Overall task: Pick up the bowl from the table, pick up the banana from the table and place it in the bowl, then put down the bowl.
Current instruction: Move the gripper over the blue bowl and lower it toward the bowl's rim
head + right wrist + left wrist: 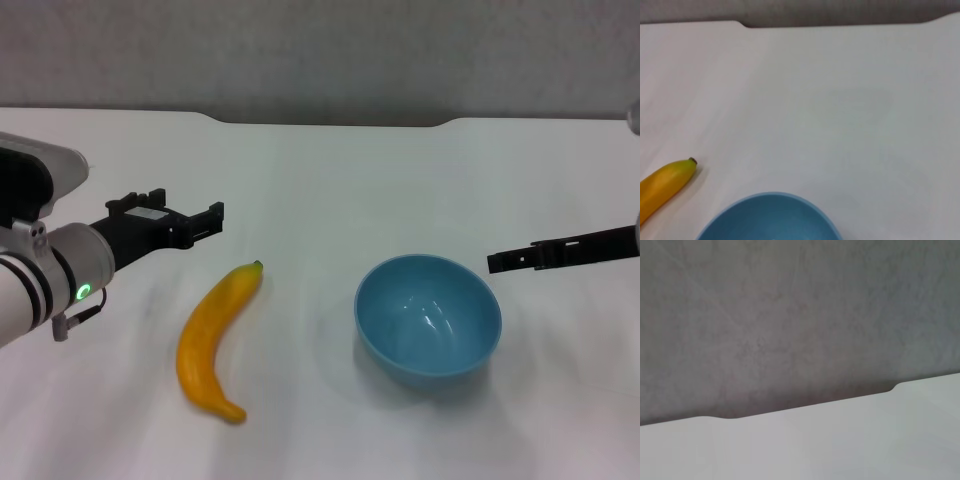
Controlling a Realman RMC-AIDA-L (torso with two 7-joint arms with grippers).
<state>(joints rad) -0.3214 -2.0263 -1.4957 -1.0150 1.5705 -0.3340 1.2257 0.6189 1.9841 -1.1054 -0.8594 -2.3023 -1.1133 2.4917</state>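
We are at the opening step: the bowl [428, 316] sits empty on the tabletop [330, 180], the banana [213, 340] left of it. Right gripper [497, 262] hovers by the bowl's right rim, left gripper [205, 222] above the banana; the left jaws are open, the right's state we cannot tell. Next, grip the rim.

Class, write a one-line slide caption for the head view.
Banana and empty blue bowl lie apart on the white table, left gripper and right gripper flanking them.
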